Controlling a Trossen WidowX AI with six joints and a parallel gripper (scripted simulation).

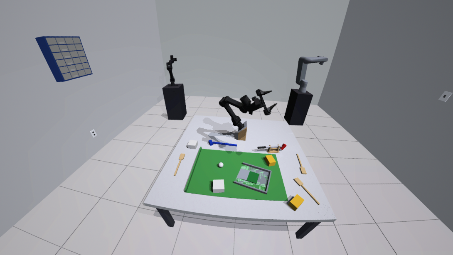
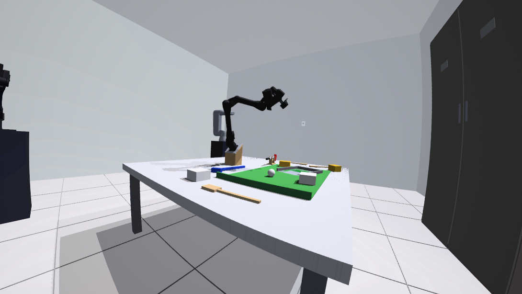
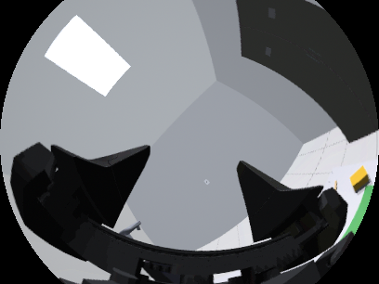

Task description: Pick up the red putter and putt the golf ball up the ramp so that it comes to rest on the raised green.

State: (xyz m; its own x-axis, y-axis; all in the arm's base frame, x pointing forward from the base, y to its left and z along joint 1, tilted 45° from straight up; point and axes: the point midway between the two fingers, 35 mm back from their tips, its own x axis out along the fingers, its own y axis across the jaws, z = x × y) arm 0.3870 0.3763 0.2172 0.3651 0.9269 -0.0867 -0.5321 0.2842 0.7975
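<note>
The claw (image 1: 267,101) is wide apart and holds nothing. The red putter (image 1: 272,147) lies on the bench (image 1: 177,196) far below it. It looks light and stiff; grab its thin dark handle.
</note>
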